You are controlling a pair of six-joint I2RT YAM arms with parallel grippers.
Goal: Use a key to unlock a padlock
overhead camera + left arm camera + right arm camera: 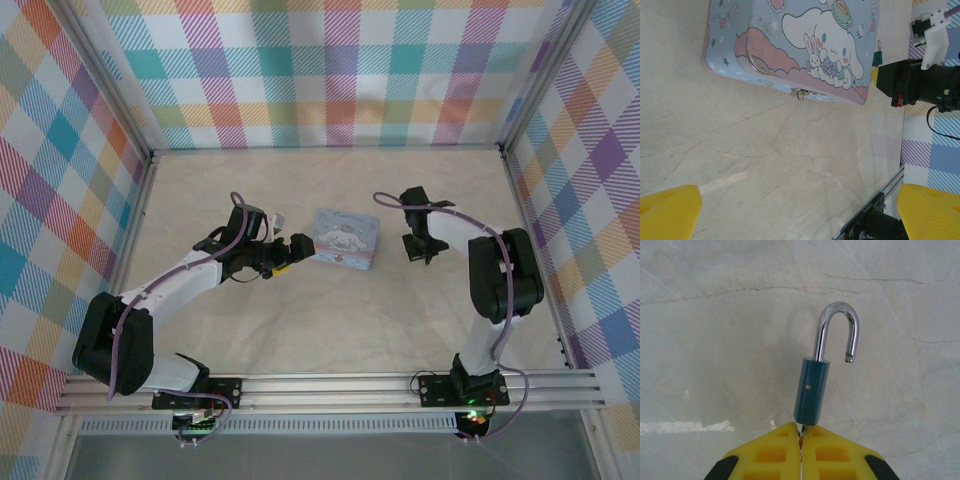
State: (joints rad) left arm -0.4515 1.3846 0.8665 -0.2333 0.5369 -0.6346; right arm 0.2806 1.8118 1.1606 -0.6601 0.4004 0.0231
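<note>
The dark teal padlock (811, 390) hangs free above the marble table, its chrome shackle (837, 327) swung open. A thin key blade (801, 429) enters its underside, and my right gripper (801, 436) is shut on that key. In the left wrist view the padlock (878, 54) appears small, just off the edge of the pale-blue cartoon tin box (790, 45). The box's front clasp (800, 93) is bare. My left gripper (800, 212) stands wide open over bare table, short of the box (346, 238). Seen from the top, the left gripper (297, 248) is at the box's left and the right gripper (420, 248) at its right.
Checkered walls enclose the table on three sides. An aluminium rail (330, 390) runs along the near edge with both arm bases on it. Open marble surface (340, 320) lies in front of the box.
</note>
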